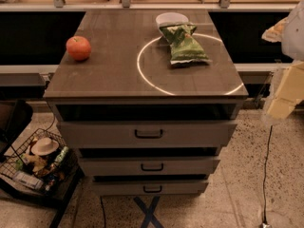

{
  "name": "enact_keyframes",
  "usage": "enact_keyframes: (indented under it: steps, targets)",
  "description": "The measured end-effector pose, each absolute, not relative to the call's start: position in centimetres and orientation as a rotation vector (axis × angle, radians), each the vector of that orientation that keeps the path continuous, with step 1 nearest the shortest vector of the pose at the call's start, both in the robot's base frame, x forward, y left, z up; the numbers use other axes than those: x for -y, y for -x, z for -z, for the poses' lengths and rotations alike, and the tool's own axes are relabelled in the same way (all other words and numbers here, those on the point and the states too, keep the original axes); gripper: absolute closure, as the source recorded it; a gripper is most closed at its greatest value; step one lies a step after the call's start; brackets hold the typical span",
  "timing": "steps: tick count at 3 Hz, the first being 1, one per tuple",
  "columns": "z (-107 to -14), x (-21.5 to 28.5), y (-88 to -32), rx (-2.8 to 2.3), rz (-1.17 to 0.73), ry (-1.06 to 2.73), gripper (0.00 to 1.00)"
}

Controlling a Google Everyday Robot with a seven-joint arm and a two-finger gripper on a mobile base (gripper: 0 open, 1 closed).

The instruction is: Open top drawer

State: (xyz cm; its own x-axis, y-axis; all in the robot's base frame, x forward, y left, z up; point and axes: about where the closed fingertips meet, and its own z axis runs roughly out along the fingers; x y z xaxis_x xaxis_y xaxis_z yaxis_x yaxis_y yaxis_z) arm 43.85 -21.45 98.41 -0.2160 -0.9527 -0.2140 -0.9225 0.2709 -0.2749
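The grey cabinet has three drawers stacked under its top. The top drawer [147, 134] is the widest, with a small black bar handle [148, 133] at its centre. A dark gap shows between its front and the cabinet top, and I cannot see inside it. Two narrower drawers [148, 166] sit below it. My gripper [284, 96] is the pale, yellowish shape at the right edge of the camera view. It hangs in the air to the right of the cabinet, well above the level of the top, and touches nothing.
On the cabinet top [109, 75] lie a red apple [79, 48], a green snack bag [183, 44] and a white bowl [172, 19]. A wire basket [35, 163] of items stands at the lower left. A black cable [266, 175] runs across the floor at the right.
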Motion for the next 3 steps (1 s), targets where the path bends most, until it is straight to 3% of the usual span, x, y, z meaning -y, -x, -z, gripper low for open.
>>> enact_keyframes:
  steps: [3]
  targets:
    - [-95.2, 19.2, -42.6, -2.162, 0.21, 1.789, 0.0]
